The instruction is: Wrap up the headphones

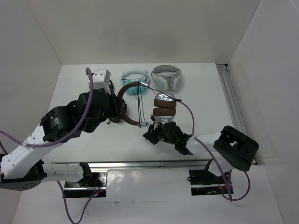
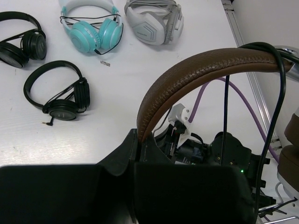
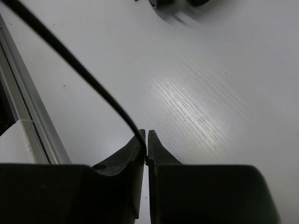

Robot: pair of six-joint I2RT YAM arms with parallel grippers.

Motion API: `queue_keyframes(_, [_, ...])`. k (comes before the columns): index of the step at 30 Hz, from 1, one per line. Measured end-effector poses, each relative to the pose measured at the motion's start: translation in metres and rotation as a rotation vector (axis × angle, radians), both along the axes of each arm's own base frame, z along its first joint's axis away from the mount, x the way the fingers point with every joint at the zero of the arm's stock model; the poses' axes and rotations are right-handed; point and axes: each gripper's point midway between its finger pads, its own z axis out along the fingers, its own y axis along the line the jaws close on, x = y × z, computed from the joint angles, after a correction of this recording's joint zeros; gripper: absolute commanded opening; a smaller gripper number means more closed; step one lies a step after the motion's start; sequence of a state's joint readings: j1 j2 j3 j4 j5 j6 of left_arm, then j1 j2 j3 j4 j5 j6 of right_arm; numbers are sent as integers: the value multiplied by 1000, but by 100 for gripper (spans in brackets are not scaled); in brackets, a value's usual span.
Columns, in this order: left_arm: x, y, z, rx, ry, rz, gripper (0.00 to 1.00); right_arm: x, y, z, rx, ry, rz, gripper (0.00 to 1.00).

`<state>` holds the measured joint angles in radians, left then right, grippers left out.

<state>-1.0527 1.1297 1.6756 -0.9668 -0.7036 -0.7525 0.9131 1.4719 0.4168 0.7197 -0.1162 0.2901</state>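
Observation:
The headphones point(image 1: 164, 111) with brown ear pads and silver-white cups hang above the table's middle. Their dark brown headband point(image 1: 122, 108) arcs left into my left gripper point(image 1: 117, 112), which is shut on it; in the left wrist view the headband point(image 2: 196, 70) rises from between the closed jaws point(image 2: 137, 140). The thin black cable point(image 1: 140, 105) runs across the headband down to my right gripper point(image 1: 148, 132), below the cups. In the right wrist view the cable point(image 3: 79, 70) is pinched between the shut fingertips point(image 3: 146, 140).
A teal pair point(image 1: 135, 84) and a white-grey pair point(image 1: 167, 77) lie at the back. Two small black pairs point(image 2: 60, 95) point(image 2: 21, 42) show in the left wrist view. An aluminium rail point(image 1: 231, 100) runs along the right side. White walls enclose the table.

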Motion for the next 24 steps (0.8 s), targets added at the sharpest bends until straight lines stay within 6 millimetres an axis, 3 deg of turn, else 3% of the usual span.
queue_keyframes(2, [0,-1,0,-8,4,0,0,2,-1,1,-1,-6,-13,9])
queue_keyframes(4, [-1,0,0,-12,4,3,0,5,0,3,1,-11,-21,16])
queue_keyframes(7, [-1,2,1,-14,2,8,0,5,2,5,4,-18,-20,16])
queue_keyframes(11, [0,10,0,-14,3,52,0,-6,7,4,-5,-27,-11,4])
queue_keyframes(17, [6,33,-5,-12,12,163,0,-51,22,6,-21,-61,18,0])
queue_keyframes(24, [34,79,-27,31,82,337,0,-106,29,38,6,-134,-15,0])
